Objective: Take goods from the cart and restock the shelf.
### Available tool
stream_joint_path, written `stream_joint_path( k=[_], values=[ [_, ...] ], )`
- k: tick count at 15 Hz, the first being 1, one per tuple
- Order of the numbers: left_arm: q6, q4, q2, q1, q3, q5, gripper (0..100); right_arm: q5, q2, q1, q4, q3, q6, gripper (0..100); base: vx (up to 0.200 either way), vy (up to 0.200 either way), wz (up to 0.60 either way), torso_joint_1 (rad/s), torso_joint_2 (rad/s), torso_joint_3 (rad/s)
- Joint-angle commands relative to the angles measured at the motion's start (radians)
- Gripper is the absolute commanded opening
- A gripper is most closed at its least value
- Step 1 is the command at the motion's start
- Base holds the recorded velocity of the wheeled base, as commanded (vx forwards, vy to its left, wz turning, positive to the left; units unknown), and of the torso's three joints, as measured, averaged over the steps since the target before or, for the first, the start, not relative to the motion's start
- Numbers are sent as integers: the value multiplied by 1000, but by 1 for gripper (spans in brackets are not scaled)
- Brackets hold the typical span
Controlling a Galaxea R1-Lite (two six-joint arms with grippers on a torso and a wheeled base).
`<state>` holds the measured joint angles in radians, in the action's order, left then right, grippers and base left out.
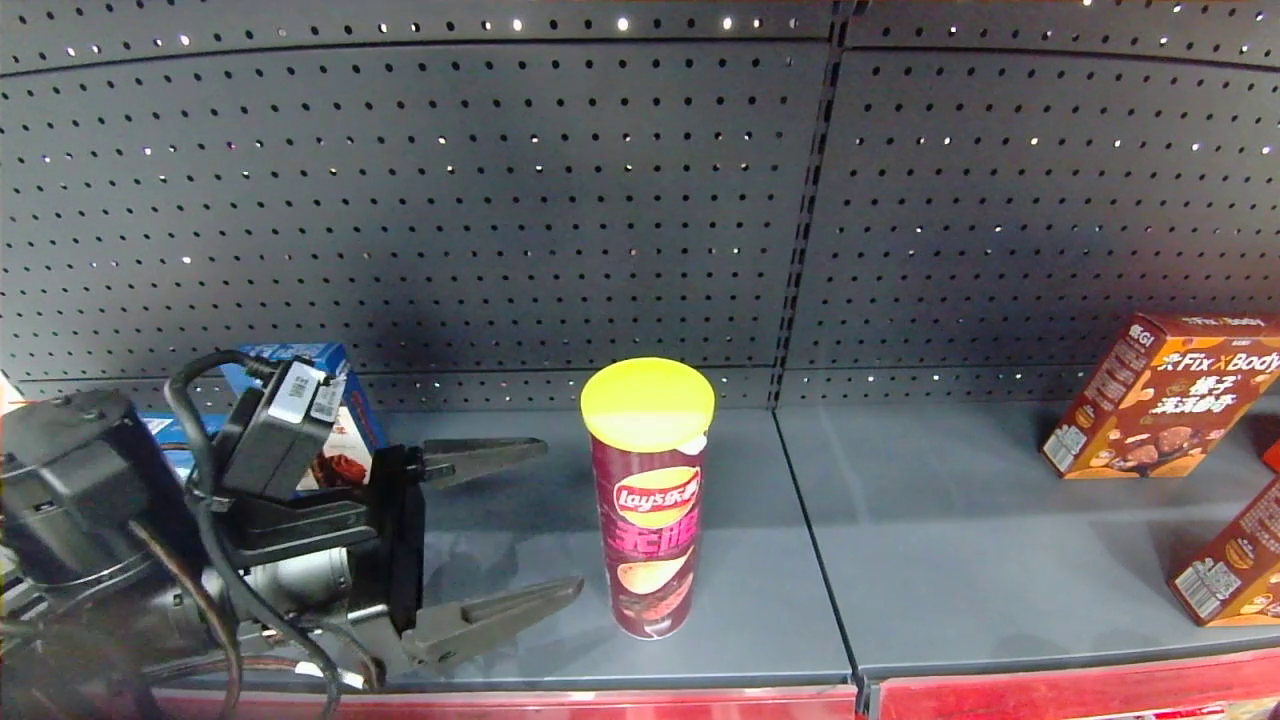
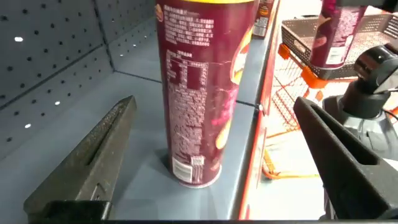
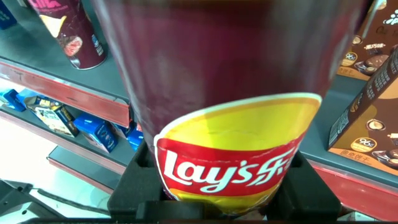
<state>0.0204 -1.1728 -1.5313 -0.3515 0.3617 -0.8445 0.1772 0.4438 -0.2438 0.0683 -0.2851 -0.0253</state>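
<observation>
Just beyond the tips of the spread-open left claw [image 1: 562, 516], a chip can [image 1: 650, 540] stands upright on the shelf [image 1: 950, 560], yellow lid [image 1: 648, 402] up, long axis vertical. The right claw [image 3: 224, 199] clamps a second can [image 3: 230, 93].

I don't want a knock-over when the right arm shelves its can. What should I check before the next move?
1. Upright shelved can: ok.
2. Open left gripper, off that can: ok.
3. Shut right gripper on held can: ok; firmness cannot tell.
4. Bare shelf between shelved can and boxes: ok.
5. Height of held can over shelf edge: cannot tell.
</observation>
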Motion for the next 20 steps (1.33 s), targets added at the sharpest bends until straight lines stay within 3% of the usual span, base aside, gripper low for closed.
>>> stream_joint_path(
  k=[1, 4, 5, 10, 13, 14, 17, 19, 20],
  values=[
    [-2, 7, 106, 57, -67, 7, 100, -1, -1, 0, 1, 1, -1, 0, 0, 0, 0, 0, 0, 0],
    [-8, 10, 195, 95, -141, 15, 100, -1, -1, 1, -1, 3, -1, 0, 0, 0, 0, 0, 0, 0],
    [-13, 10, 229, 97, -161, 42, 100, -4, -2, 3, 1, -2, -1, 0, 0, 0, 0, 0, 0, 0],
    [-51, 31, 385, 101, -224, 323, 100, -5, -71, 20, -59, -11, 1, 0, 0, 0, 0, 0, 0, 0],
    [-43, 163, 556, 120, -316, 450, 100, -5, -129, 26, -128, -12, 1, 0, 0, 0, 0, 0, 0, 0],
    [-40, 199, 602, 132, -331, 475, 100, -7, -129, 28, -128, -12, 1, 0, 0, 0, 0, 0, 0, 0],
    [-47, 222, 680, 273, -362, 486, 100, -7, -122, 28, -127, -20, 1, 0, 0, 0, 0, 0, 0, 0],
    [-48, 274, 752, 316, -362, 489, 100, -8, -122, 28, -128, -28, 1, 0, 0, 0, 0, 0, 0, 0],
    [-48, 381, 861, 318, -362, 499, 100, -18, -122, 28, -128, -34, 1, 0, 0, 0, 0, 0, 0, 0]
  ],
)
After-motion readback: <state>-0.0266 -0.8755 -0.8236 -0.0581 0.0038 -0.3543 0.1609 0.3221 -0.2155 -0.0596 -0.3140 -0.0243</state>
